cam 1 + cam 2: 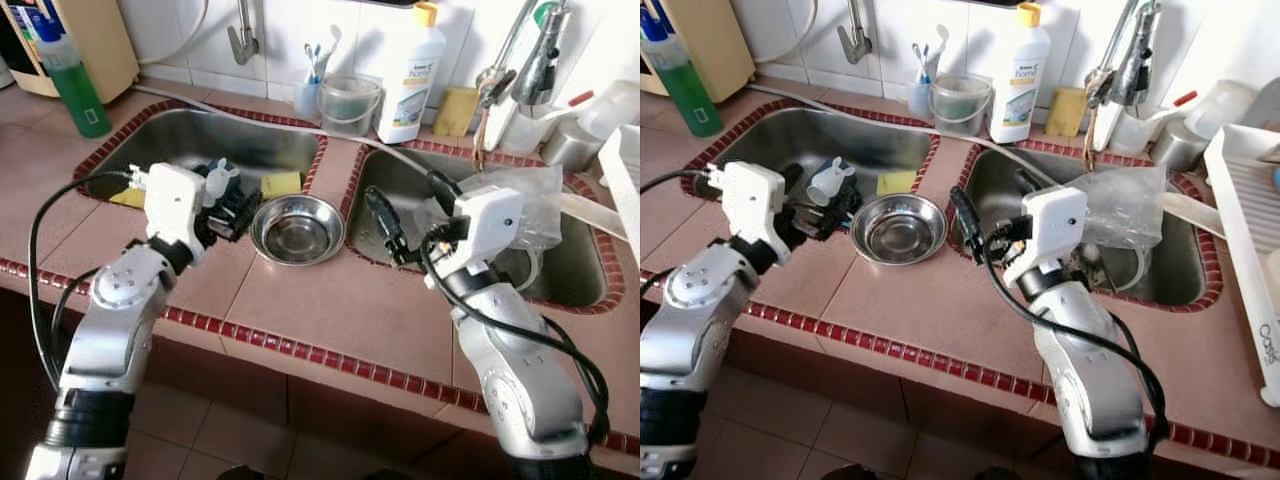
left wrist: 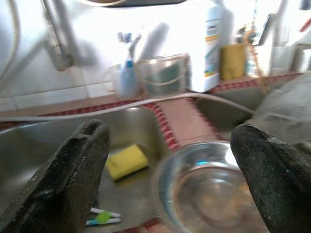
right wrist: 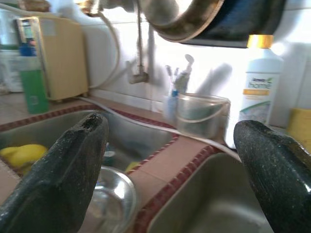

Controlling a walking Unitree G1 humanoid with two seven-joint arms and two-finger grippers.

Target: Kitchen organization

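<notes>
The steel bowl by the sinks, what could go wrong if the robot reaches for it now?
The steel bowl sits on the tiled strip between the two sinks, its rim near the left sink. A push from the open left gripper might tip it in. Its smooth, curved rim may slip between the fingers. The open right gripper hovers over the right sink next to a clear plastic bag and could snag it.

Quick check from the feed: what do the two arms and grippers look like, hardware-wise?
Both arms are silver metal with rounded joints, white boxy wrist housings and looping black cables. The left gripper and right gripper each have two long black fingers with a rough, matte surface.
</notes>
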